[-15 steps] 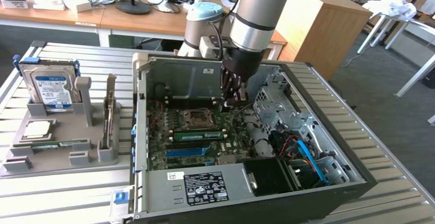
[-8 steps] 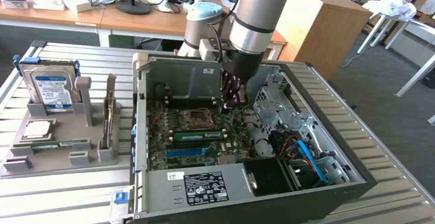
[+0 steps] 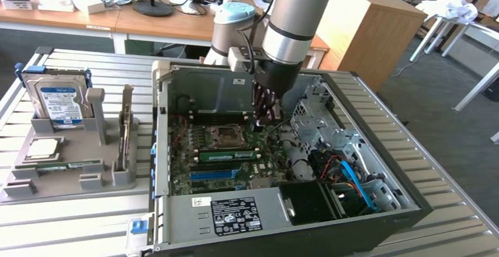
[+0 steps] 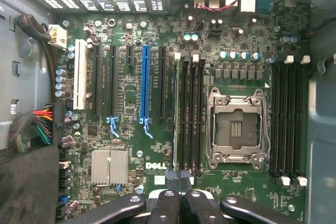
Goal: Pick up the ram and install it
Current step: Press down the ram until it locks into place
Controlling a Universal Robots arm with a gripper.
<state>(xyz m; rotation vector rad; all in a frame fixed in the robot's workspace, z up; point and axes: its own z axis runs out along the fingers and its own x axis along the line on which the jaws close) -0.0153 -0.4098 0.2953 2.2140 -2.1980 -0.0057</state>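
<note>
1. End effector (image 3: 265, 120): the fingers are pressed together, tip to tip, with nothing visibly pinched between them. It hangs inside the open computer case (image 3: 187, 87), low over the motherboard (image 4: 126, 145).
2. Ram (image 3: 226, 155): a green stick stands on edge in a memory slot between the processor socket (image 3: 226, 134) and the blue expansion slot (image 3: 214, 174). Judged from both views, it is already in the slot and not in the grip. Whether its latches have closed cannot be read.
3. In the wrist view the ram (image 4: 175, 114) shows edge-on as a pale, thin line on the side of the slot bank away from the processor socket (image 4: 236, 127). The end effector (image 4: 181, 192) sits just off the line's near end.
4. Key relation: the ram's long axis follows the slot. It leads straight away from the fingertips in the wrist view and lies across the picture in the exterior view. There the end effector stands above and slightly past the ram's end, towards the exterior view's right. Only that end is under the closed tips, and the far end is well apart from them.
5. The tips and ram edge are not in contact. They appear close, with a visible gap between them.
6. Elsewhere: the grey parts holder (image 3: 70, 181) on the worktop (image 3: 70, 222) carries the hard drive (image 3: 61, 102), well apart from the arm.
</note>
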